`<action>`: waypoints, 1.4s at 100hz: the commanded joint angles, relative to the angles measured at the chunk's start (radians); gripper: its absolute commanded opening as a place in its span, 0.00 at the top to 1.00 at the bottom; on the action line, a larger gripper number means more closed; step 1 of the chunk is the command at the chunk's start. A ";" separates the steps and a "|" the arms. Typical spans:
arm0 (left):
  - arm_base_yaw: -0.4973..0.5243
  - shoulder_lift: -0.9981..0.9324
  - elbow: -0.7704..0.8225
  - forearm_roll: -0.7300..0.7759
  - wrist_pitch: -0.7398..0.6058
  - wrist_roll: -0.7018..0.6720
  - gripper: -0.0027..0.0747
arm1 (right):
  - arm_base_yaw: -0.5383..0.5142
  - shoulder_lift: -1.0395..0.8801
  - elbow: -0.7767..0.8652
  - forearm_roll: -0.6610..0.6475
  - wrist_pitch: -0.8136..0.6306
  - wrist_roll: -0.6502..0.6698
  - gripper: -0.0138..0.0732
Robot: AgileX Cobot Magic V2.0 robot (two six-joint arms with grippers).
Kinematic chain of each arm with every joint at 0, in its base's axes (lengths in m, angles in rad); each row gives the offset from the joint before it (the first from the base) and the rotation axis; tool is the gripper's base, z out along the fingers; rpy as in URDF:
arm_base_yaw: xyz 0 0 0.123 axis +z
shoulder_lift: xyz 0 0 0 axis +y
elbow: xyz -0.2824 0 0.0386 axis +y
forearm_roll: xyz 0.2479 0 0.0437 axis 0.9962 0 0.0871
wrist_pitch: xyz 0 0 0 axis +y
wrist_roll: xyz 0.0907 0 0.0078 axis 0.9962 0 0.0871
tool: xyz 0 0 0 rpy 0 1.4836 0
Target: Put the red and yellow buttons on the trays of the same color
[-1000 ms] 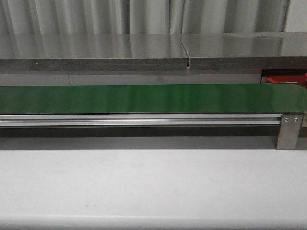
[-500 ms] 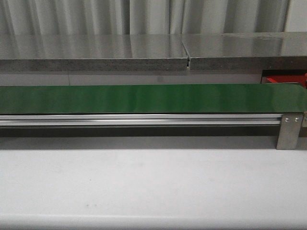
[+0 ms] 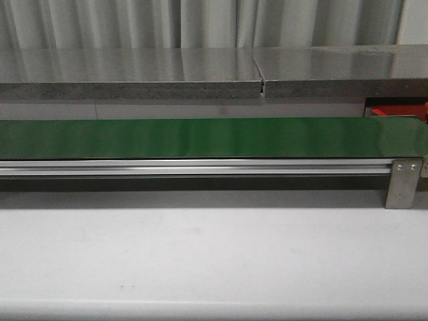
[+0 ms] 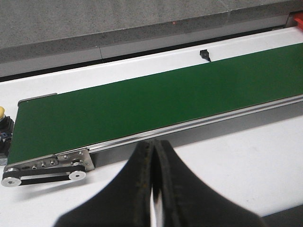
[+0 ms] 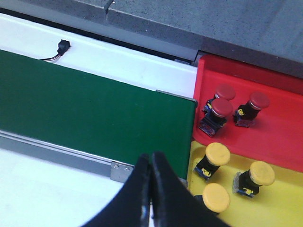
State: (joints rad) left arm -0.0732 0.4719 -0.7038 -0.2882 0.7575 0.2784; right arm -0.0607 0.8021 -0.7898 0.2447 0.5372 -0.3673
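In the right wrist view a red tray [image 5: 284,137] holds three red buttons [image 5: 221,108], and the yellow tray [image 5: 289,203] next to it holds three yellow buttons [image 5: 217,153]. Both trays sit just past the end of the green conveyor belt [image 5: 85,109]. My right gripper [image 5: 151,158] is shut and empty, over the belt's near rail close to the yellow tray. My left gripper [image 4: 154,144] is shut and empty, above the white table in front of the belt [image 4: 142,104]. One yellow button [image 4: 1,112] peeks in beyond the belt's other end. Neither gripper shows in the front view.
The belt [image 3: 200,137] spans the front view with nothing on it, its aluminium rail [image 3: 194,167] and end bracket [image 3: 403,180] facing me. A red tray corner [image 3: 394,110] shows at the far right. A small black sensor [image 4: 205,55] sits behind the belt, before a grey counter [image 3: 134,70].
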 commanded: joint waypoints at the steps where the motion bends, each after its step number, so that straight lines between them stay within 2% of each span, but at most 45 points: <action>1: -0.001 0.003 -0.028 -0.025 -0.069 -0.012 0.99 | 0.001 -0.077 0.020 -0.002 -0.079 -0.014 0.95; 25: -0.001 0.003 -0.028 -0.030 -0.074 -0.012 0.99 | 0.001 -0.257 0.120 0.015 -0.075 -0.014 0.95; 43: 0.001 0.018 -0.028 -0.025 -0.136 -0.024 0.99 | 0.001 -0.297 0.134 0.017 -0.076 -0.014 0.95; 58: 0.016 0.092 -0.034 0.120 -0.152 -0.154 0.99 | 0.001 -0.297 0.134 0.017 -0.088 -0.014 0.95; 68: 0.043 0.158 -0.047 0.184 -0.156 -0.199 0.99 | 0.001 -0.297 0.134 0.017 -0.092 -0.014 0.95; 91: 0.161 0.318 -0.111 0.188 -0.233 -0.213 0.98 | 0.001 -0.297 0.134 0.017 -0.097 -0.014 0.95; 100: 0.222 0.386 -0.143 0.188 -0.269 -0.213 0.89 | 0.001 -0.297 0.134 0.017 -0.100 -0.014 0.95; 115: 0.325 0.498 -0.190 0.175 -0.335 -0.214 0.49 | 0.001 -0.297 0.136 0.016 -0.098 -0.014 0.95; 122: 0.362 0.549 -0.217 0.146 -0.352 -0.214 0.36 | 0.001 -0.297 0.137 0.016 -0.098 -0.014 0.95; 128: 0.386 0.591 -0.245 0.120 -0.350 -0.214 0.33 | 0.001 -0.297 0.137 0.016 -0.097 -0.014 0.95; 140: 0.418 0.695 -0.342 0.099 -0.269 -0.214 0.38 | 0.001 -0.297 0.137 0.016 -0.089 -0.014 0.95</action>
State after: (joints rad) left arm 0.3239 1.1151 -0.9475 -0.1582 0.5032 0.0746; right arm -0.0607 0.5042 -0.6313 0.2510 0.5226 -0.3714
